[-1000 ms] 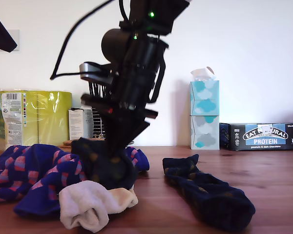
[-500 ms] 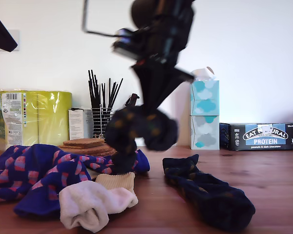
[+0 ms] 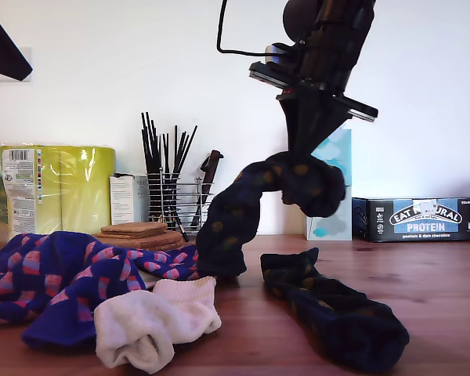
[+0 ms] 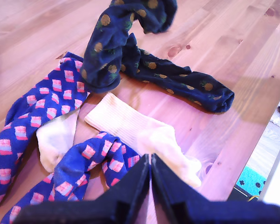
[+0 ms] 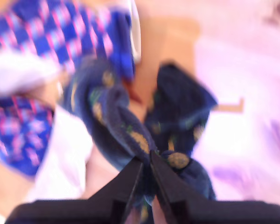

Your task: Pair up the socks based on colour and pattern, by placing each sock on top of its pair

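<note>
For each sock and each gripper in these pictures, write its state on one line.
Lifted dotted sock: held up, toe trailing on table.
Second dotted sock: flat on table.
Checked socks: lying loose, unpaired.
Cream socks: lying loose, unpaired.
My second gripper: shut on lifted dotted sock.
My first gripper: shut, empty.

My second gripper hangs above the table, clamped on a dotted navy sock whose lower end touches the wood. Its match lies flat toward the exterior view's right. At that view's left: the checked blue socks, with a cream sock bunched in front.
</note>
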You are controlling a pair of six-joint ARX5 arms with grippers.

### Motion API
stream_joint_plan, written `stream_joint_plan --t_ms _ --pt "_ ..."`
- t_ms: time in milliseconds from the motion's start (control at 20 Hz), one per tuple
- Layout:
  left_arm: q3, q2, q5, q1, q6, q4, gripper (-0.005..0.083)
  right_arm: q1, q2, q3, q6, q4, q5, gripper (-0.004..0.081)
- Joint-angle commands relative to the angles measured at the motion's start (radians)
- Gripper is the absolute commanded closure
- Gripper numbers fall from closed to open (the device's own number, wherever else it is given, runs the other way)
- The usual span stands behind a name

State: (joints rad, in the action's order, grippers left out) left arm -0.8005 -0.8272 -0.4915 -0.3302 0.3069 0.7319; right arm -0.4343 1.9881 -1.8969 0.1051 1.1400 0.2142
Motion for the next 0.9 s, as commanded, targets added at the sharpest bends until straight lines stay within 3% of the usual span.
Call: stream_joint_plan --t_ms 0,350,650,850 --pt "0.0 -0.005 -0.002 0.003 0.007 -0.005 0.0793 0.013 -0.023 -0.035 0.023 -0.015 0.003 0.0783" --pt "0.0 -0.011 -0.015 0.003 0.008 -0.002 0.0793 0.038 -0.034 -0.187 0.032 0.138 -0.041 0.0783" --pt "0.0 -0.011 -0.024 0.003 0.007 0.003 0.0793 0.025 -0.034 -0.181 0.057 0.217 -0.043 0.0783" --pt "0.0 -0.011 -0.024 0.003 0.007 0.008 0.0793 -0.001 -0.032 -0.09 0.064 0.188 -0.061 0.0783"
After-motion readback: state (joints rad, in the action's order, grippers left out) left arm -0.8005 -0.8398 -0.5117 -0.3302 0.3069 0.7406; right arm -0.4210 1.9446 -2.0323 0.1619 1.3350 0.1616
